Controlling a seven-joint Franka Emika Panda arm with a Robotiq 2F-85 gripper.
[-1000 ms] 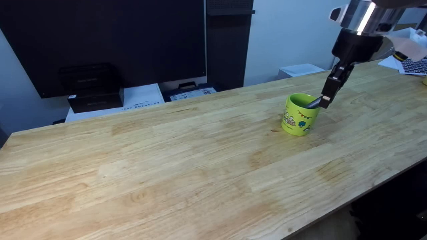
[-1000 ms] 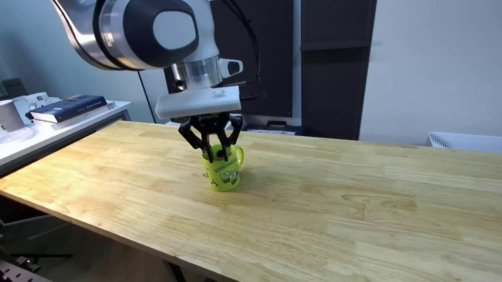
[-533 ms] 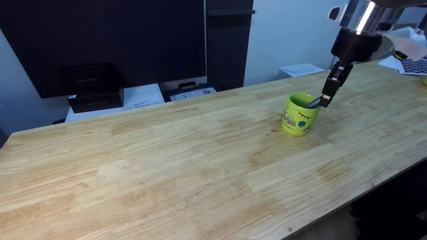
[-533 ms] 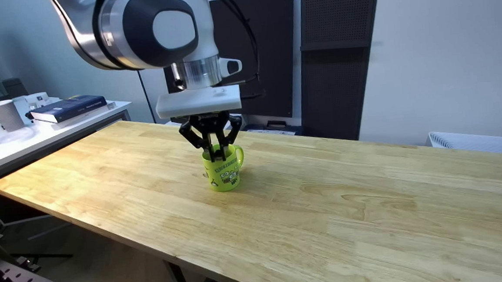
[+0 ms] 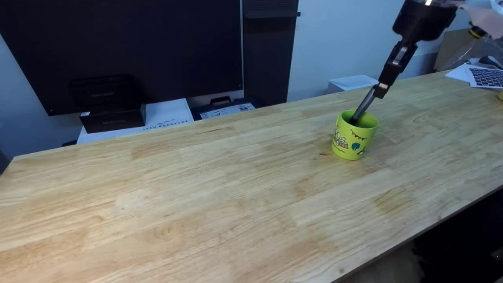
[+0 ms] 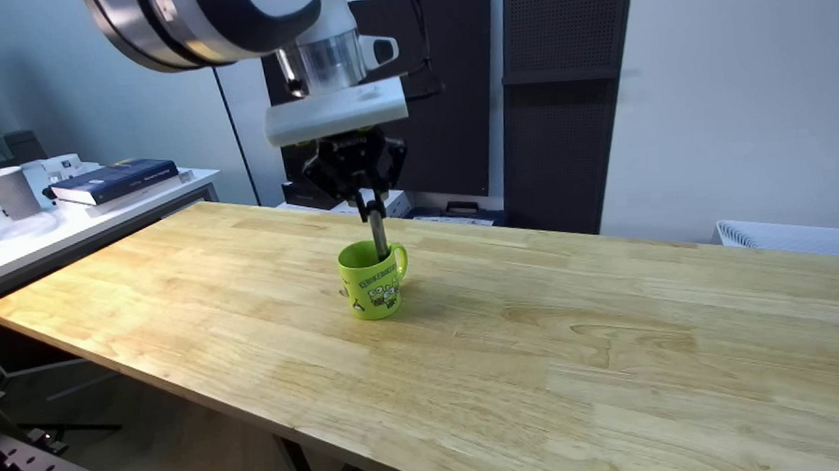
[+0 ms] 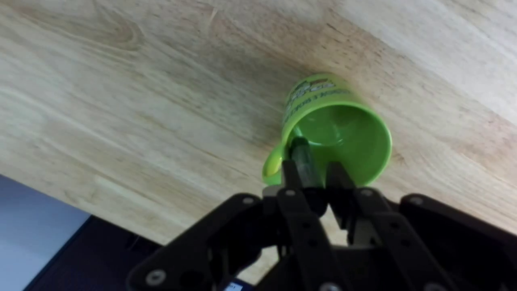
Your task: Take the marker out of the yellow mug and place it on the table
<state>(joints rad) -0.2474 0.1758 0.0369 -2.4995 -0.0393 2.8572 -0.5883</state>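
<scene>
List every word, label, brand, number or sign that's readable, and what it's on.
"LEAN ROBOTICS" on the white box
"KEROKERO" on the yellow mug; the word's end and smaller lettering are unclear
Too small or blurred: print on the black box, printed sheet, keyboard, blue book and tool

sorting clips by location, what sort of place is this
Probably a robotics lab or office: a robot arm hangs over a wooden table, a side desk holds a blue book, and a keyboard shows in an exterior view.

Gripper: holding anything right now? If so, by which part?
Yes, the gripper holds the marker near its upper end; the marker's lower end is inside the yellow mug.
</scene>
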